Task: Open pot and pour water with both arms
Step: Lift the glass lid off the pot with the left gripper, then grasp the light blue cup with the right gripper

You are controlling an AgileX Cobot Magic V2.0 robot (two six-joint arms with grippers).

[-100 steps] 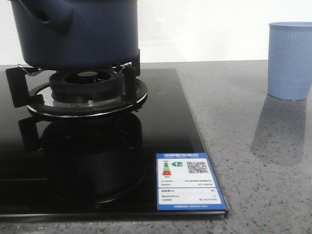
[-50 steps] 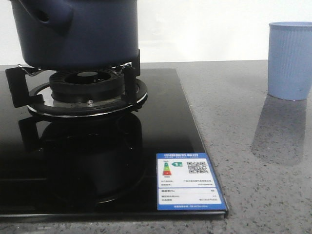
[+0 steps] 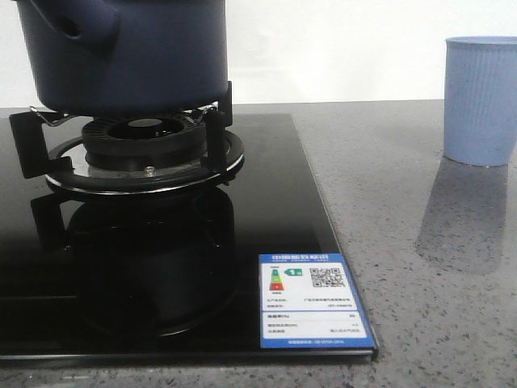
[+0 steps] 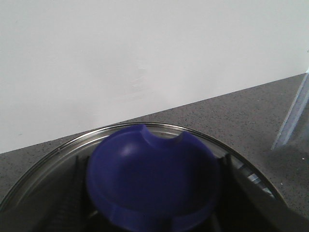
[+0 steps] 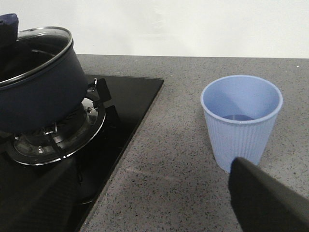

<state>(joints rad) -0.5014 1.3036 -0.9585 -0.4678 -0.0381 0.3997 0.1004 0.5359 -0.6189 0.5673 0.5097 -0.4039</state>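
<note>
Front view: I see the pot sitting on the burner grate of the black glass hob, at the robot's left; its stubby side spout faces the camera. A blue-bordered label sits at the hob's near right corner. The light blue ribbed cup stands well apart on the grey speckled counter, at the right. No arm shows here. Left wrist view: the camera looks down at the glass lid and its blue knob, close below; the left gripper's fingers are not clearly visible, so I cannot tell its state. Right wrist view: pot with lid on, cup upright beside the hob. Two dark fingertips of the right gripper stand wide apart, holding nothing.
</note>
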